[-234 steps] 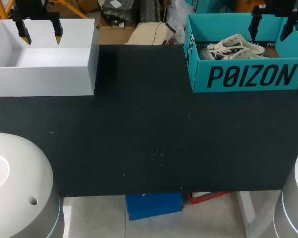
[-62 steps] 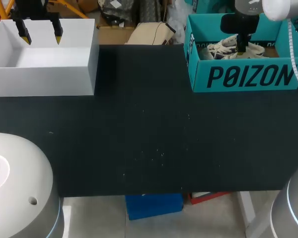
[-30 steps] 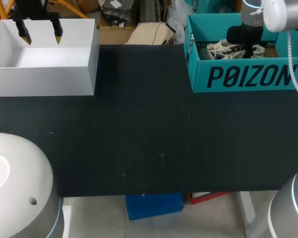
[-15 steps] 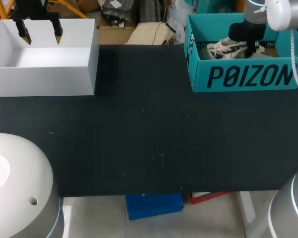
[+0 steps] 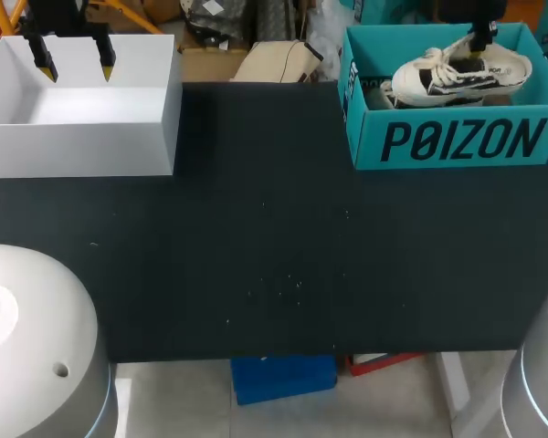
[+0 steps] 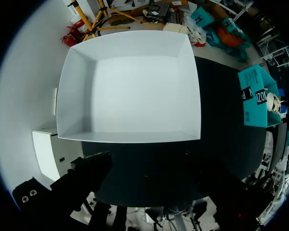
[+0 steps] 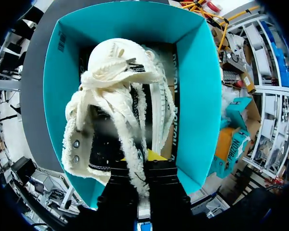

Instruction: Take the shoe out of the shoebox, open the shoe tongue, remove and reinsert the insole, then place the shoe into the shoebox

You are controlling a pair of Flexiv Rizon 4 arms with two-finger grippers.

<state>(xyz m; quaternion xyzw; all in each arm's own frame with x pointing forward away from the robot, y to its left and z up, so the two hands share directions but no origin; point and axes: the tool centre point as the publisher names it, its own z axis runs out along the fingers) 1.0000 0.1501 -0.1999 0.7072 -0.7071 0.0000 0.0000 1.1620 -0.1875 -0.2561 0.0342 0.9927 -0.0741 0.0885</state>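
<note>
Gripping the shoe: the right fingers (image 5: 480, 38), at the upper right of the head frame, are pinched on the shoe (image 5: 461, 73) along the frayed rim of its opening. The toe points frame-left.
Shoe: it hangs above the teal shoebox (image 5: 457, 141), sole about level with the rim and apart from the box floor.
Wrist view: the shoe (image 7: 118, 110) fills the space ahead of the right fingers (image 7: 143, 161), with its cream collar and laces caught between them. One yellow fingertip (image 7: 156, 155) shows against the fabric, and the shoebox (image 7: 200, 96) walls ring the shoe from beneath.
Handling: probably light, with a soft, floppy canvas upper and a stiffer rubber sole. A pinch on the collar leaves it free to swing, and the frayed cloth could slip. The heel back or sole edge looks the firmer hold.
Left fingers (image 5: 75, 64): spread apart with nothing between them, over the white box (image 5: 82, 137) at upper left, well apart from the shoe.
Next: most likely a set-down in the teal shoebox.
</note>
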